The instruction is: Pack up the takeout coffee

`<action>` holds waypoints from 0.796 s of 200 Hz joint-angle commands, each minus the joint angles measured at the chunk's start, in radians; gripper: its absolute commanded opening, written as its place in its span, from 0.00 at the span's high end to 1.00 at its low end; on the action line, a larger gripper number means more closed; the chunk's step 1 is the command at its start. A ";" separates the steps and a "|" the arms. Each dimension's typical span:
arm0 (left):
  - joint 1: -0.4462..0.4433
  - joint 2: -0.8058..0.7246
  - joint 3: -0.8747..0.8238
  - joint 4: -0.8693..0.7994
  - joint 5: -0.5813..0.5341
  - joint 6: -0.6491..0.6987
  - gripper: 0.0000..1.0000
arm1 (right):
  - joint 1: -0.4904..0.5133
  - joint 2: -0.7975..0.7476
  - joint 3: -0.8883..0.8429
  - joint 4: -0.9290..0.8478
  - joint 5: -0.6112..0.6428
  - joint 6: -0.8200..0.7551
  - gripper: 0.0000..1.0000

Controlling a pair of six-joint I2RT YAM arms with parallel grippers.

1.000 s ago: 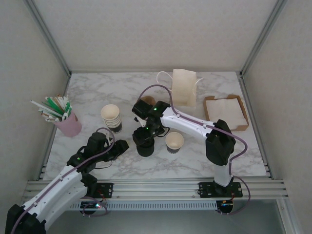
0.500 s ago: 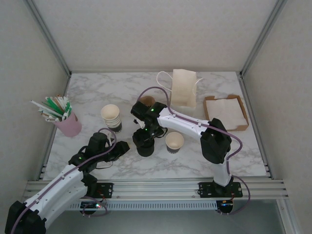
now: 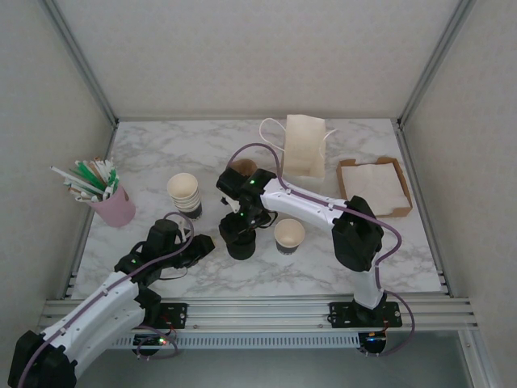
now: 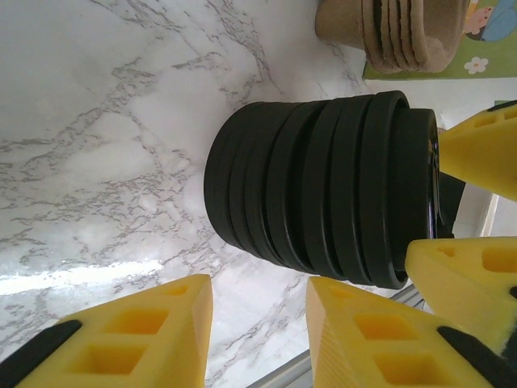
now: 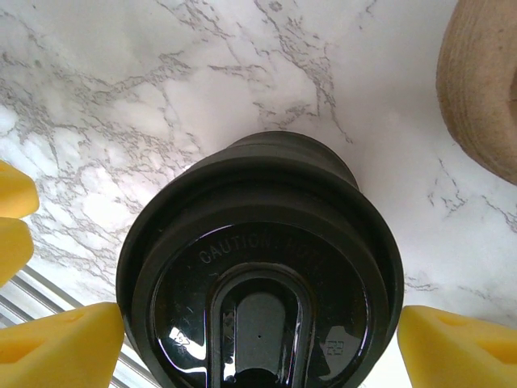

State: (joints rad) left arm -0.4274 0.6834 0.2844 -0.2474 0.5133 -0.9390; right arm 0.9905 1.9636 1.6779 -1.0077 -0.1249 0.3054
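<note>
The takeout coffee (image 3: 289, 234) stands upright and lidless on the marble tabletop (image 3: 153, 149). It is about midway between the left and right edges and nearer the near edge. A stack of black lids (image 3: 240, 242) sits just beside it on its left, not touching. The right gripper (image 5: 258, 345) hangs over that stack with its jaws spread wide, one finger on each side of the top lid (image 5: 258, 275) and close against the rim; I cannot tell whether they press it. The left gripper (image 4: 257, 295) waits low beside the stack on the near-left side, its jaws a modest way apart with only bare marble between them. The takeout coffee looks empty, showing only its cream inside, so it should be very light and easy to tip or push. Its thin paper wall would dent under a hard squeeze. The rolled rim is likely the stiffest part, so a gentle hold across the wall just below it seems safest. The lid is glossy, probably slick, and nested, so the lid below may lift with it. A paper bag (image 3: 305, 144) stands by the far edge.
</note>
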 commanded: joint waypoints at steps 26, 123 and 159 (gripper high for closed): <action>0.010 0.011 -0.005 0.034 0.021 0.017 0.66 | -0.004 0.018 0.031 0.002 -0.003 -0.014 0.12; 0.009 0.012 -0.025 0.090 0.048 -0.007 0.63 | -0.005 0.027 0.028 0.016 -0.016 -0.013 0.20; 0.009 0.015 -0.035 0.133 0.063 -0.024 0.62 | -0.004 0.023 0.024 0.018 -0.019 -0.014 0.25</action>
State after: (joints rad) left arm -0.4274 0.7006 0.2653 -0.1745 0.5465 -0.9470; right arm 0.9905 1.9732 1.6833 -0.9855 -0.1318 0.3012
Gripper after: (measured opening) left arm 0.377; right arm 0.767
